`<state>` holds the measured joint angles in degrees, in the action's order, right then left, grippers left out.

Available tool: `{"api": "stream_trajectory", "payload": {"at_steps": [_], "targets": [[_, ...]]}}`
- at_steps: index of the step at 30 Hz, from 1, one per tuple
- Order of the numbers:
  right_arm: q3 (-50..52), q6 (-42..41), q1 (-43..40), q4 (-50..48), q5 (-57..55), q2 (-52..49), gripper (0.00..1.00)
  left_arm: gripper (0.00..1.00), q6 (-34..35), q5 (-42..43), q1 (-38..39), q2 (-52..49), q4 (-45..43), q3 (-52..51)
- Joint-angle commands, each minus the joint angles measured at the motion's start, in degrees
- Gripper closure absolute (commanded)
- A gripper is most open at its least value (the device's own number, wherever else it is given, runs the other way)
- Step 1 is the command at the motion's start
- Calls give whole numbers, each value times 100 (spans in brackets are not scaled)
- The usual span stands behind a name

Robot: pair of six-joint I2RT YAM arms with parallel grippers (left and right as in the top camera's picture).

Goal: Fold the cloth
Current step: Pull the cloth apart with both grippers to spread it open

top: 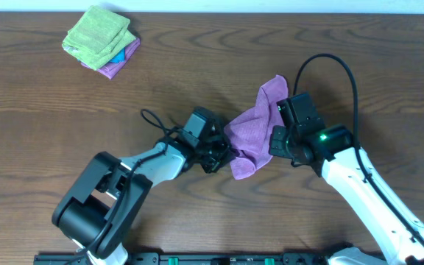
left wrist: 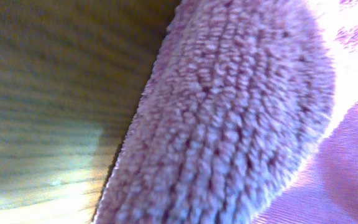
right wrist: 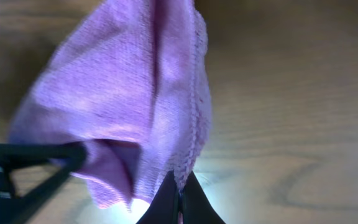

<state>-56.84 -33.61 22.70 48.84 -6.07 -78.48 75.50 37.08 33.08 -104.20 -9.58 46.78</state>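
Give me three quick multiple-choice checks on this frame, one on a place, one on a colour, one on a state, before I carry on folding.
1. Where in the overhead view is the small stack of folded towelling cloths?
A. upper left of the table
B. between the grippers
C. under the right arm

2. What colour is the stack's top cloth?
A. blue
B. green
C. white

3. How is the purple terry cloth lying?
A. spread flat
B. folded in a neat square
C. bunched between the two grippers

Answers:
1 A: it sits at the upper left, apart from both arms.
2 B: green lies on top, with blue and purple edges showing beneath.
3 C: it is crumpled between the left gripper and the right gripper, whose fingers pinch its hem.
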Motion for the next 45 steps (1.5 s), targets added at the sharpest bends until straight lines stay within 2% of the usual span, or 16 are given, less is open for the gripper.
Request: {"api": "stream_trajectory", "payload": {"at_steps": [1, 6, 9, 14, 20, 24, 29, 33, 37, 45], "targets": [[-26, -326, 11, 260, -446, 26, 98, 94, -671, 625, -341, 140, 68, 103], [-26, -525, 9, 719, -734, 26, 98, 94, -1478, 1104, -855, 442, 824, 103], [-26, -710, 11, 960, -1005, 26, 98, 94, -2144, 1073, -1198, 822, 1659, 103], [-26, -710, 11, 1036, -1025, 26, 98, 94, -2581, 981, -1432, 1266, 2258, 103], [-37, -706, 11, 977, -1029, 116, 99, 94, -2610, 1080, -1451, 1456, 2380, 109], [-264, -417, 9, 304, -1054, 380, 99, 94, -2444, 1084, -1574, 1703, 2302, 490], [-798, 402, -13, -984, -1296, 426, 98, 94, -2402, 514, -1847, 1823, 2277, 1635], [-1034, 901, -151, -1770, -1331, 212, 99, 94, -2406, -125, -1853, 1779, 2304, 2107], [-1147, 1099, -337, -2334, -1370, -92, 98, 94, -2400, -564, -1858, 1729, 2245, 2210], [-1558, 1294, -514, -2710, -1392, -308, 98, 94, -2146, -898, -1904, 1727, 1871, 2212]]}}
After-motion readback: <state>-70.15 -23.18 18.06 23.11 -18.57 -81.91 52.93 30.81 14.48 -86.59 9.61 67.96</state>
